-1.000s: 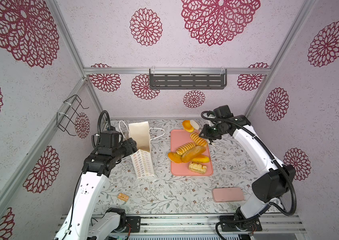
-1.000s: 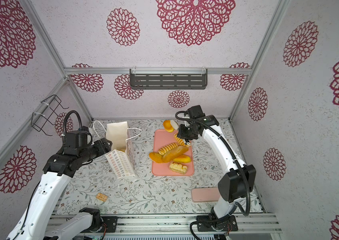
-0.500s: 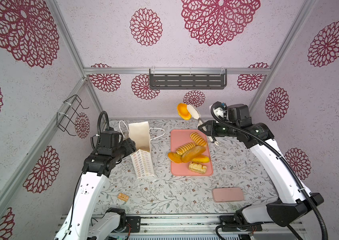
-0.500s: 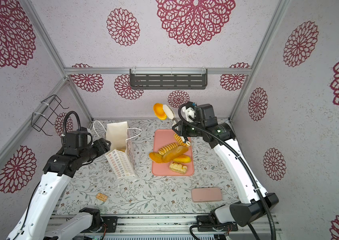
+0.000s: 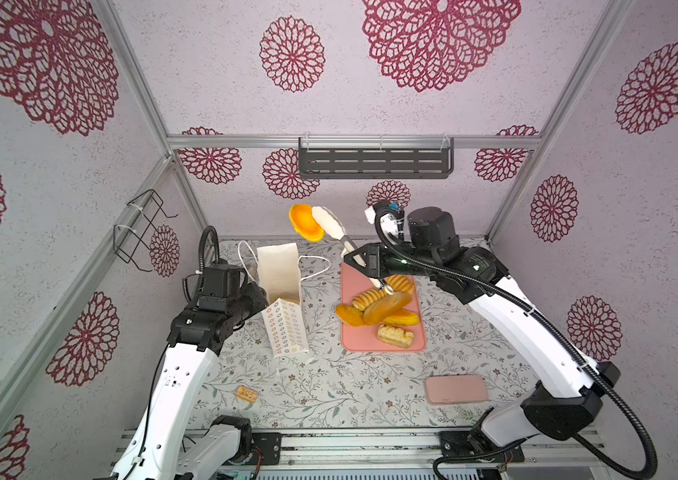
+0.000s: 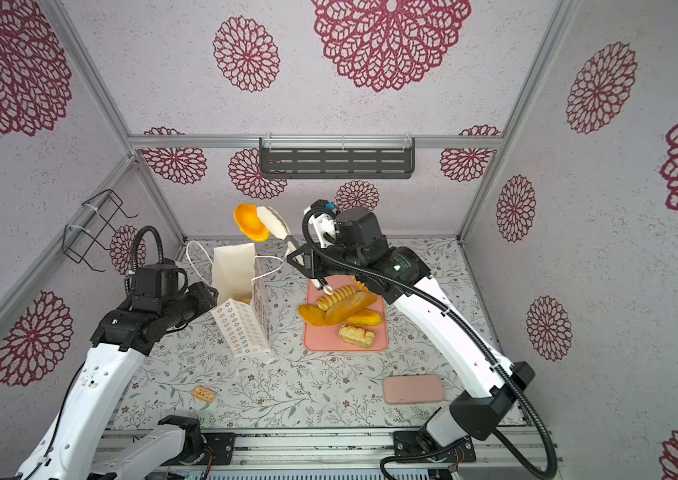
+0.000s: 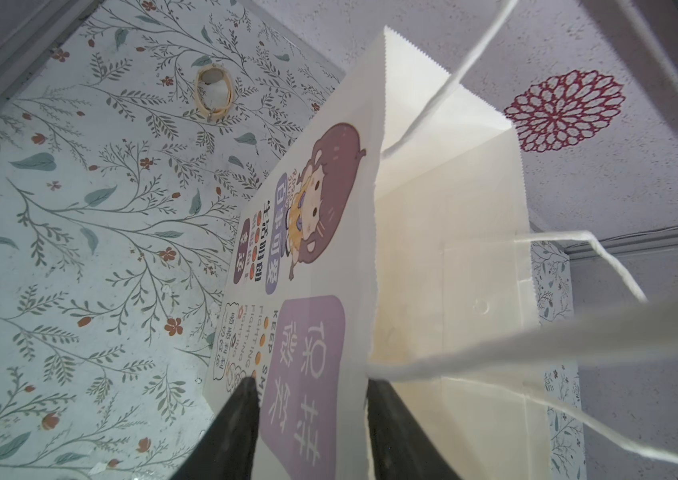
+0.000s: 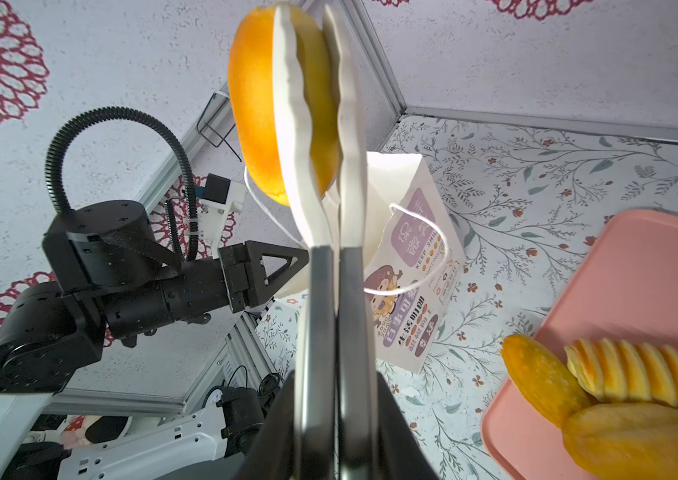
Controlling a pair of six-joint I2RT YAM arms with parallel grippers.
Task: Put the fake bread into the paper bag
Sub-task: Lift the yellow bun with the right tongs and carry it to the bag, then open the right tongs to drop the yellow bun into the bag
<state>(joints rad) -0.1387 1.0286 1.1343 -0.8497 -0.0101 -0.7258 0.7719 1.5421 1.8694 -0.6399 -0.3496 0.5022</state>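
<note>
**Operator:** What has changed since the earlier frame?

**Technician:** The round bun (image 5: 304,222) has travelled left, away from above the pink tray (image 5: 352,276) and toward the paper bag (image 5: 278,272).

**Operator:** Right gripper condition?

**Technician:** The right gripper (image 5: 364,264) is clamped on the metal handles of the tongs (image 8: 316,316). The white tong tips pinch the bun. The bun therefore sits beyond the gripper, at the far end of the tongs, raised clear of the table (image 5: 329,386).

**Operator:** Bun position relative to the bag?

**Technician:** In both top views it shows just beyond and to the right of the bag's open mouth, apart from the bag.

**Operator:** Left gripper condition?

**Technician:** The left gripper (image 7: 312,388) stands partly open at the bag's rim. One finger is outside the left wall and one is inside. The other fake bread (image 5: 383,309) lies on the tray.
</note>
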